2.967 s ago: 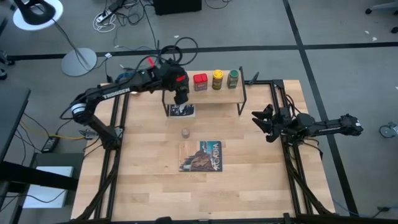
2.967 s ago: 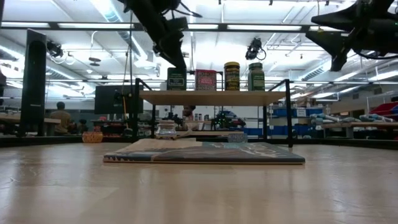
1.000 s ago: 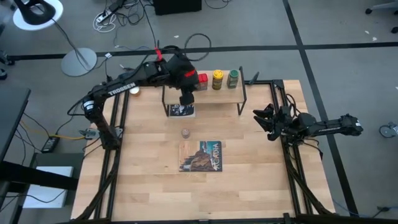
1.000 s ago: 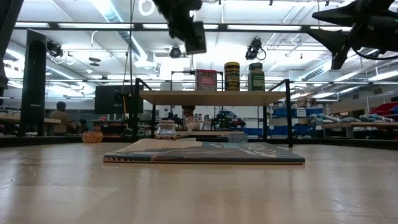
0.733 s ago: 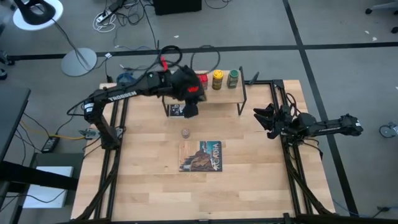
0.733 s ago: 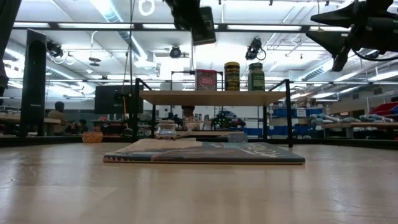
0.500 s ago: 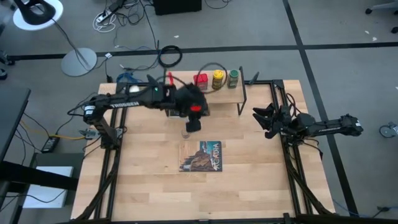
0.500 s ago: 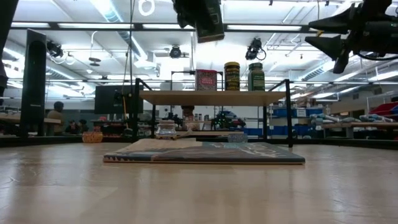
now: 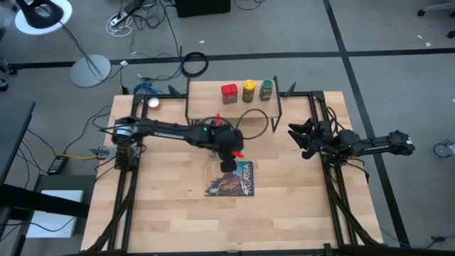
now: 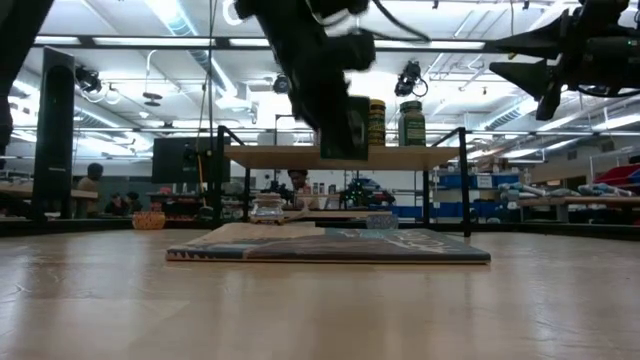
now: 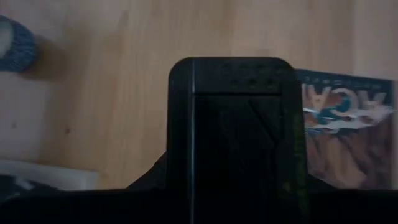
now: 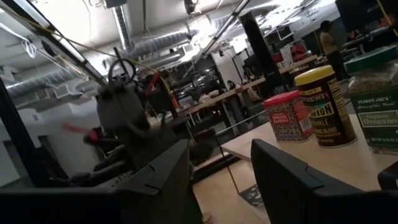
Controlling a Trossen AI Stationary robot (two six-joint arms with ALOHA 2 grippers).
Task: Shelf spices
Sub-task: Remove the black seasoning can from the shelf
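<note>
- Left arm: it reaches from its base at the 9 o'clock edge of the light wooden tabletop [image 9: 170, 206] toward the centre. The left gripper [image 9: 229, 165] hangs just over the 12 o'clock edge of the flat picture-covered book [image 9: 231, 179].
- Left jaws: clamped on the black rectangular tin [image 11: 236, 124]. In the left wrist view the tin fills the space between them, its top end dotted with small holes. In the low view it hangs clear of the tabletop, in front of the shelf board.
- Tiny clear jar [image 10: 268, 208]: it stands on the tabletop, just 11 o'clock of the book. The high view hides it under the left arm.
- Shelf: a low, light wooden board on thin black metal legs [image 9: 206, 99], at the 12 o'clock edge of the tabletop. Its left half is bare.
- On the shelf's right half, in a row and close together:
  - the red square tin [image 9: 229, 91]
  - the yellow-capped jar [image 9: 249, 87]
  - the green-capped jar [image 9: 266, 87]
- Right arm: it waits at the 3 o'clock edge of the tabletop. The right gripper [image 9: 297, 141] is raised and points toward 9 o'clock, well apart from the shelf and the book.
- Right jaws: apart, with nothing between them.
</note>
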